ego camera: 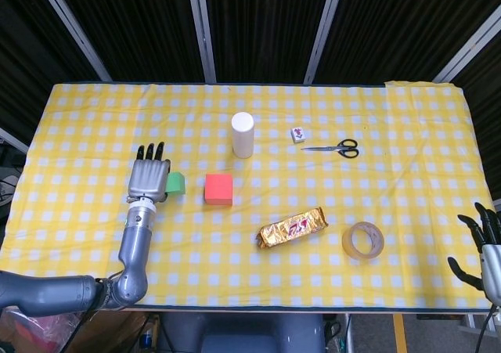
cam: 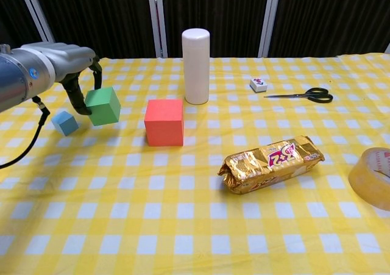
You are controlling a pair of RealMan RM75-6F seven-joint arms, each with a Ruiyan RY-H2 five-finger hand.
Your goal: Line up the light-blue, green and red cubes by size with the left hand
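Beside the red cube point(cam: 164, 122), left robot hand point(ego camera: 149, 179) holds the green cube point(cam: 103, 105).

Matt checked cloth point(cam: 183, 226); glossy crinkled foil packet point(cam: 272, 163); smooth white cylinder point(cam: 196, 66)

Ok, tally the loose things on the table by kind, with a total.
Cubes: 3 – light-blue cube, green cube, red cube
White cylinder: 1
Small tile: 1
Scissors: 1
Snack packet: 1
Tape roll: 1
Total: 8
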